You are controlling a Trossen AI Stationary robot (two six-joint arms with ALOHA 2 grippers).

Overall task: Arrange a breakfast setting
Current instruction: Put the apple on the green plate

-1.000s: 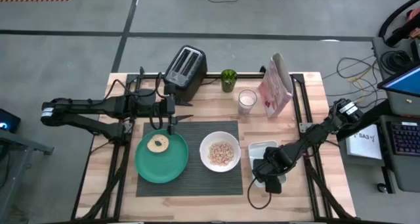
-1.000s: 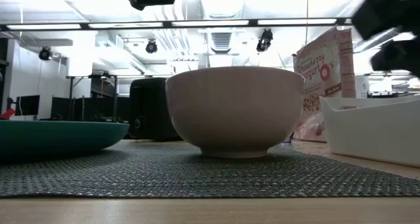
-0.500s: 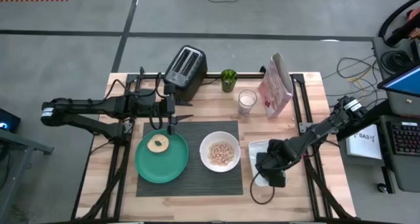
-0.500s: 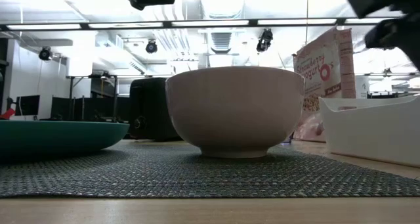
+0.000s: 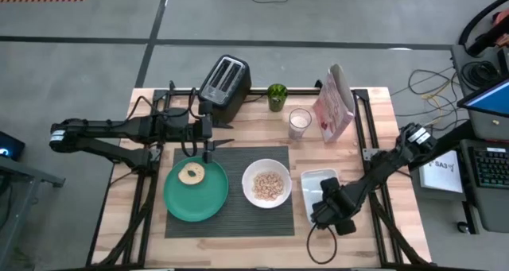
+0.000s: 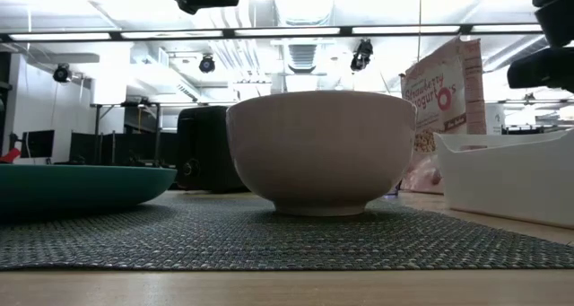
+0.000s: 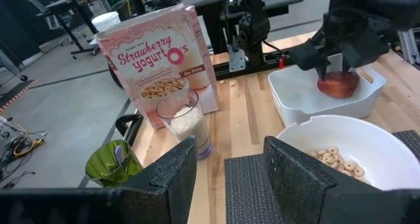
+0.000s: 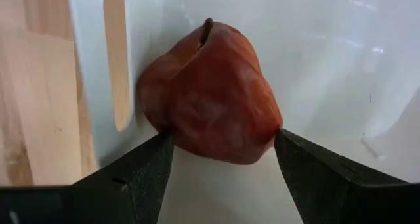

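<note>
The right gripper [image 8: 220,155], at about four o'clock on the wooden table [image 5: 374,128], reaches down into the white rectangular plastic dish [image 5: 318,182], its fingers parted over a red apple [image 8: 213,96] resting inside by the dish wall. At centre lies the dark ribbed woven placemat [image 5: 235,215], carrying the white round bowl [image 5: 266,183] of cereal rings and, at its nine o'clock, the round green plate [image 5: 196,193] with a bagel [image 5: 192,173]. The left gripper [image 5: 208,149] hovers at the plate's twelve o'clock edge, fingers parted and empty. Farther back stand the glass of milk [image 5: 299,122], the pink cardboard cereal box [image 5: 334,104], a green cup [image 5: 277,96] and the black two-slot toaster [image 5: 223,84] at eleven o'clock.
</note>
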